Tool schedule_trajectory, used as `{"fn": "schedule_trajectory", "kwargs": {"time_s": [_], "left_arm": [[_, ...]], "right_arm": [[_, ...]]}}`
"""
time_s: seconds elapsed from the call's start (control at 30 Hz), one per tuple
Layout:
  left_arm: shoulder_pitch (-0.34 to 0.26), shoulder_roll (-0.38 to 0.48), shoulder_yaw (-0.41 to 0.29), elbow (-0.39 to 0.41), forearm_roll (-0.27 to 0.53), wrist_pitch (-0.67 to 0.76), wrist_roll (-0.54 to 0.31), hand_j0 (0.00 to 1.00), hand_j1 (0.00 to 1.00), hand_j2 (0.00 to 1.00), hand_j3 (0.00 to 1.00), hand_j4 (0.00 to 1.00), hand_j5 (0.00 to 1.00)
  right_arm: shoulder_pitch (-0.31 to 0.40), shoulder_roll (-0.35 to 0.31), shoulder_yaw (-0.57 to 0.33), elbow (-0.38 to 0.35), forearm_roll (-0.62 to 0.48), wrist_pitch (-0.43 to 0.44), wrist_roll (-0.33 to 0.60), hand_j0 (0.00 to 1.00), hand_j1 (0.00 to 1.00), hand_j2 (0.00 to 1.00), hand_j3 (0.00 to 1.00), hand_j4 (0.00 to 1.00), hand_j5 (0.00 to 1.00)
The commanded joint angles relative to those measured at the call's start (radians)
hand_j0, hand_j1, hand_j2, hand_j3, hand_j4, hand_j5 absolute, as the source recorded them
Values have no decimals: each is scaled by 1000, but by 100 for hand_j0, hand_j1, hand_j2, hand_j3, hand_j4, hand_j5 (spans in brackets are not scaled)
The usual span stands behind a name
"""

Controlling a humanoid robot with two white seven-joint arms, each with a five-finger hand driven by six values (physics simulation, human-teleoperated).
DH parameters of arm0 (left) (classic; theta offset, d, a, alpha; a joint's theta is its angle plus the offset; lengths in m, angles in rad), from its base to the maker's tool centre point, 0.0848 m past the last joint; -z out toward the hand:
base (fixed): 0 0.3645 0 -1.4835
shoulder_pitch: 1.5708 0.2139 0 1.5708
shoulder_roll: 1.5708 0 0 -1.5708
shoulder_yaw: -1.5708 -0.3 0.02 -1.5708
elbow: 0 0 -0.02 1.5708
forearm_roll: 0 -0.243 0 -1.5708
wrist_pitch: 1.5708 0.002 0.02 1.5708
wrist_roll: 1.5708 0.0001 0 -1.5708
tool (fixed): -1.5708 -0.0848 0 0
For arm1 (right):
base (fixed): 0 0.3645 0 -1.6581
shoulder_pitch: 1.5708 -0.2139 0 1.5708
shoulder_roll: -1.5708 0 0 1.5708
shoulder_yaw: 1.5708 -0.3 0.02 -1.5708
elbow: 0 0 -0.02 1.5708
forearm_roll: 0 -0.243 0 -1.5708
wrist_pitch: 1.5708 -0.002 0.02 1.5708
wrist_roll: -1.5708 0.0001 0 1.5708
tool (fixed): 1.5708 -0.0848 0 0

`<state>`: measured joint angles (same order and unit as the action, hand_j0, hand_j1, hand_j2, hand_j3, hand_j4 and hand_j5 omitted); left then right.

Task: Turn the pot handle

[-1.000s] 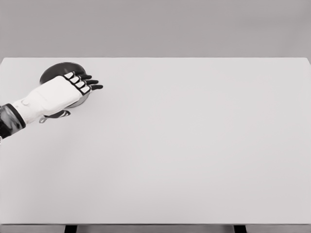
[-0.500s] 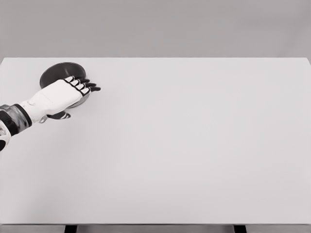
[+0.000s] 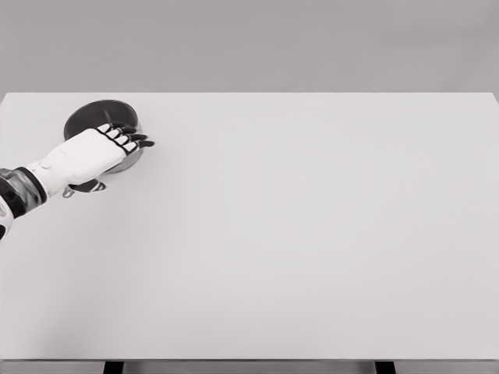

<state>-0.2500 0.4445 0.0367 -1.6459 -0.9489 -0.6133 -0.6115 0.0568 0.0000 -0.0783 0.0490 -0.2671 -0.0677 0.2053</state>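
A dark round pot [image 3: 92, 118] sits at the far left of the white table [image 3: 296, 234]. Its handle [image 3: 87, 187] pokes out toward the front, mostly hidden under my left hand [image 3: 134, 139]. That hand lies over the pot's near-right rim, white back up, dark fingers stretched flat toward the right and holding nothing. Whether the palm touches the rim is hidden. The right arm does not show.
The table's left edge [image 3: 3, 101] runs close to the pot. The table's front edge [image 3: 249, 359] lies along the bottom of the picture, with two dark legs below it.
My left hand has drawn back slightly toward the lower left and dropped a little over the pot's rim. The pot looks unmoved.
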Motion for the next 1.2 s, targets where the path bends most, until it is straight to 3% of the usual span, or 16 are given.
{"fn": "schedule_trajectory", "kwargs": {"time_s": [0.0,0.77,1.17], "left_arm": [[0,3,2,6,-10,6,1,100,100,100,100,100,100],[5,16,65,37,-27,35,1,100,100,100,100,100,100],[-2,54,98,110,-27,35,1,100,100,100,100,100,100]], "right_arm": [[0,0,0,0,0,0,0,100,100,100,100,100,100],[0,0,0,0,0,0,0,100,100,100,100,100,100],[0,0,0,0,0,0,0,100,100,100,100,100,100]]}}
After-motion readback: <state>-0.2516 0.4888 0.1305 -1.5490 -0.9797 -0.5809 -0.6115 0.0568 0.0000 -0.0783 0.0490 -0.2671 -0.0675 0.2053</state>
